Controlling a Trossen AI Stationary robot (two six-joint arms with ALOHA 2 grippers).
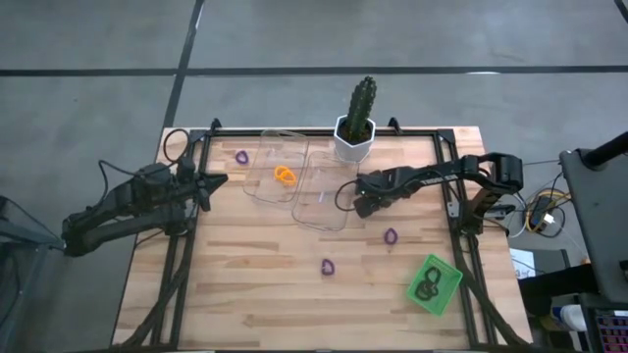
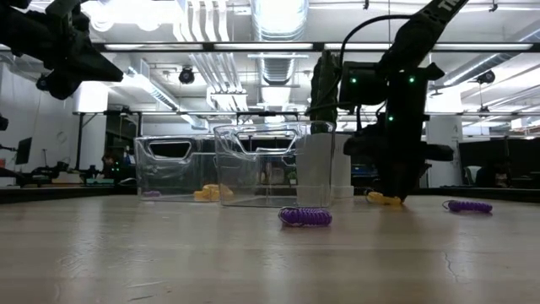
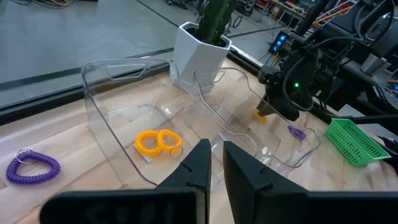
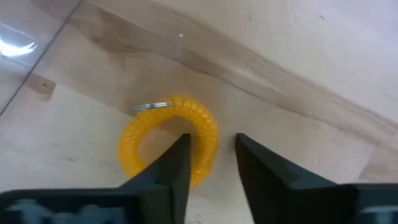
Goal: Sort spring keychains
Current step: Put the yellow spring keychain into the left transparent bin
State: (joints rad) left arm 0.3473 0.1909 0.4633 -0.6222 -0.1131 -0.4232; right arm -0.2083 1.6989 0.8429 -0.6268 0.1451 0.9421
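the cactus pot (image 1: 354,137) stands at the table's far edge, and everything else sits on the near side of it. two clear bins lie just in front of the pot: the left clear bin (image 1: 265,186), off to the pot's left, holds two orange spring keychains (image 1: 285,176); the right clear bin (image 1: 312,208) is directly before the pot.

the right gripper (image 1: 365,204) is low over the table just beside the right clear bin, on the pot's near right. its fingers (image 4: 177,168) are parted with a narrow gap, straddling the coil of an orange keychain (image 4: 169,140) that lies flat on the wood; whether they touch it i cannot tell.

the left gripper (image 1: 218,180) hangs well left of the pot, past the left clear bin, its fingers (image 3: 202,163) nearly together with only a slit between them, holding nothing.

purple keychains lie loose: one (image 1: 241,156) left of the pot beyond the left bin, one (image 1: 391,235) and another (image 1: 328,266) nearer the front. a green basket (image 1: 447,285), far to the pot's near right, holds black keychains (image 1: 426,287).
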